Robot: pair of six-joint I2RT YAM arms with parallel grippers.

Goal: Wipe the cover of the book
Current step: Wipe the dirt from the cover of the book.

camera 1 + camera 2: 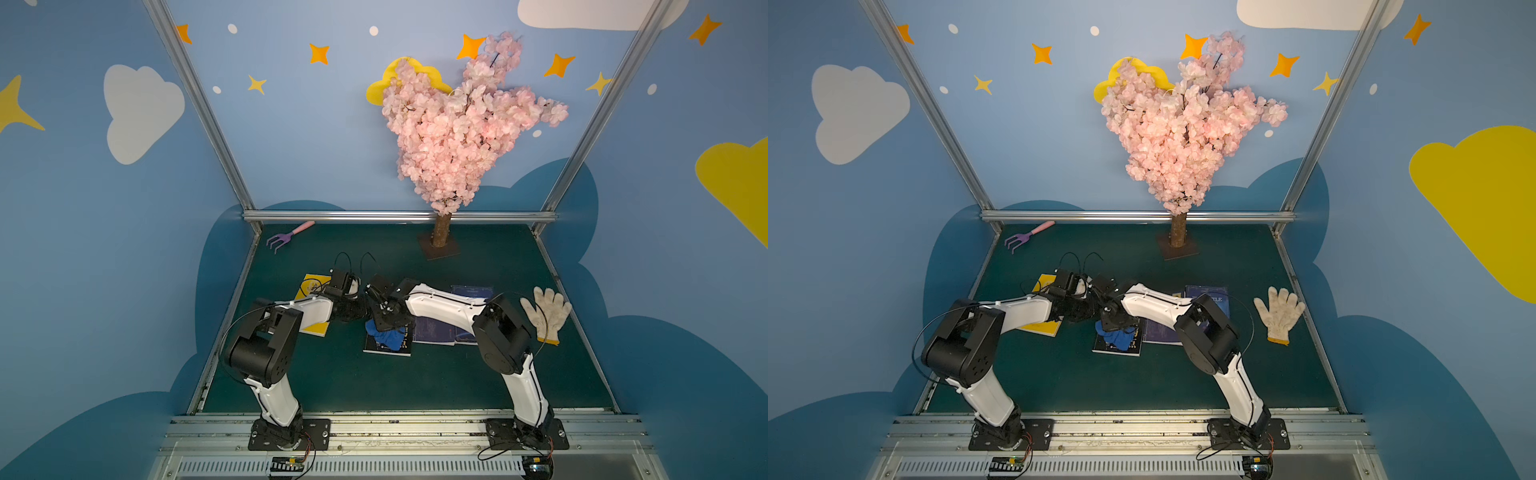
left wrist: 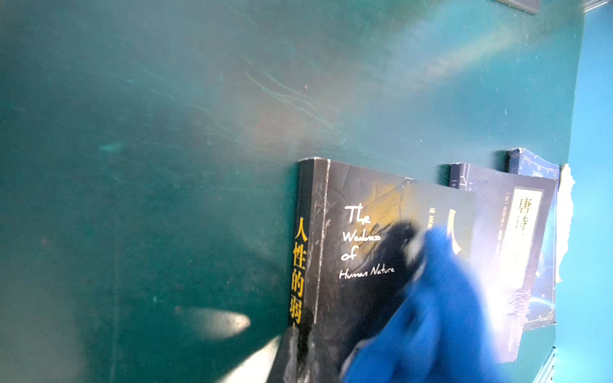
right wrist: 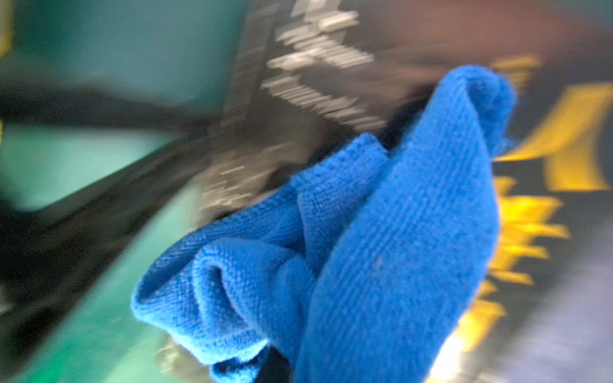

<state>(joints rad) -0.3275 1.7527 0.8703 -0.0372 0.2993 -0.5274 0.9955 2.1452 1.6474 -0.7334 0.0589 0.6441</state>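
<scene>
Well, I see green matting (image 1: 457,382) under the black book (image 1: 376,350); on it right gripper (image 1: 388,326) clamps blue cloth (image 1: 392,338); left gripper (image 1: 352,309), jaws together, beside it; starry walls (image 1: 291,124) beyond.

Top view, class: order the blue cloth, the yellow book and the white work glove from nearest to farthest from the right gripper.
1. The blue cloth: clamped in the right gripper itself, mid-scene.
2. The yellow book: on the left side, a short way off.
3. The white work glove: far out on the right side.
</scene>
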